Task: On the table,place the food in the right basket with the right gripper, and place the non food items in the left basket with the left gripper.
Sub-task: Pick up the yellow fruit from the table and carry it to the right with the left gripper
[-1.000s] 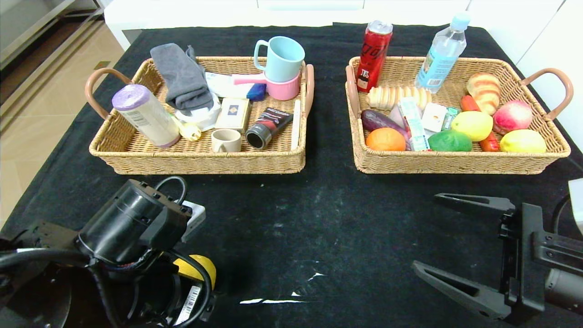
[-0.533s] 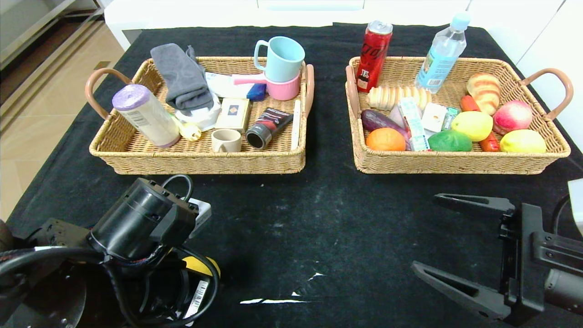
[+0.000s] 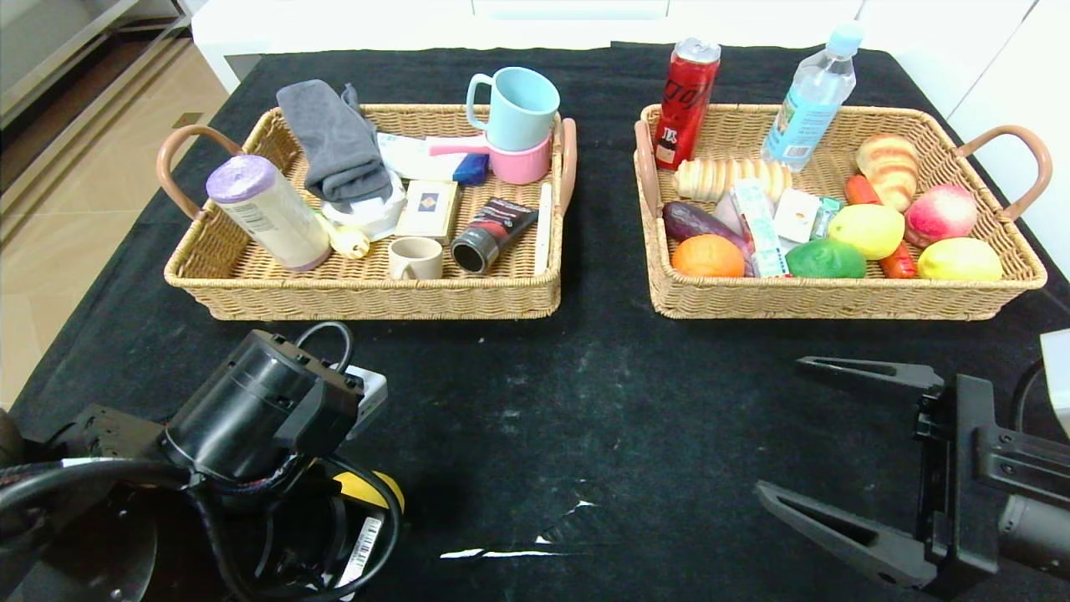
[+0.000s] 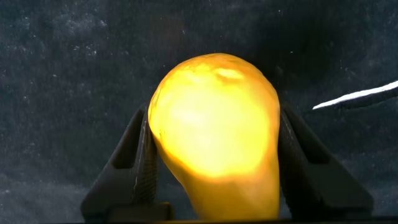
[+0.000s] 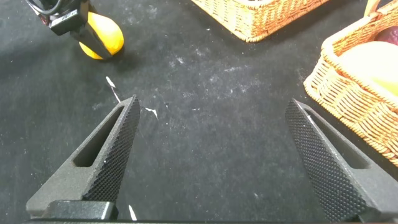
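The left gripper (image 4: 211, 168) sits low at 7 o'clock on the desk (image 3: 585, 401), its jaws clamped on a yellow fruit (image 4: 214, 134); in the head view only a sliver of that fruit (image 3: 372, 489) shows under the arm. From the right wrist camera the same fruit (image 5: 102, 36) rests on the black cloth beneath the left gripper (image 5: 78, 31). The right gripper (image 3: 823, 439) hovers at 4 o'clock, jaws wide apart and holding nothing.

The left basket (image 3: 359, 288) lies at 11 o'clock and carries a grey cloth (image 3: 334, 138), a purple-lidded bottle (image 3: 267, 209), a blue mug (image 3: 514, 104) stacked on a pink one (image 3: 522, 163), a cream cup (image 3: 415, 257), a tube (image 3: 493, 234) and a white pen (image 3: 544, 227) along its right wall. The right basket (image 3: 836, 297) lies at 1 o'clock, well apart from the clamped fruit, with a lemon (image 3: 959, 259), another yellow fruit (image 3: 869, 230), an orange (image 3: 707, 256), a red can (image 3: 685, 92) and a water bottle (image 3: 809, 96).
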Motion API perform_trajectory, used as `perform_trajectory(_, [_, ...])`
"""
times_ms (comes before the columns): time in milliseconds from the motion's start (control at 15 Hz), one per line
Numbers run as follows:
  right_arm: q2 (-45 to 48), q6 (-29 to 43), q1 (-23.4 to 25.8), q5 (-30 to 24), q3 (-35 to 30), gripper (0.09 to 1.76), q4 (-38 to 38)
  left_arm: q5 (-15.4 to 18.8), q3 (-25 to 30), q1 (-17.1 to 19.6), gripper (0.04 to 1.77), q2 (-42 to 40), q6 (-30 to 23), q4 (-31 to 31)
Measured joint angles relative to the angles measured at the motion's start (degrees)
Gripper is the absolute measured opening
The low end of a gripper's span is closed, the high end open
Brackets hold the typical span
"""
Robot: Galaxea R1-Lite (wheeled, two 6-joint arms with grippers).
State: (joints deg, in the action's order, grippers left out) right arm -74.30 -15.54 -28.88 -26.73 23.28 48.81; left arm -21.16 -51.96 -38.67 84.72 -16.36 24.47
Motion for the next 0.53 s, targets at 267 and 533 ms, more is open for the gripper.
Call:
perform_trajectory(267, [0.0,0.0,-0.1,0.0,-0.1,1.71,0.1,0.6,-0.2,0.8,1.11,-0.1,0.1,0.2])
perform_trajectory(533, [0.2,0.0,-0.3,0.0,-0.2,1.71,0.1,0.5,-0.5,1.1,1.1,-0.9,0.3,0.7])
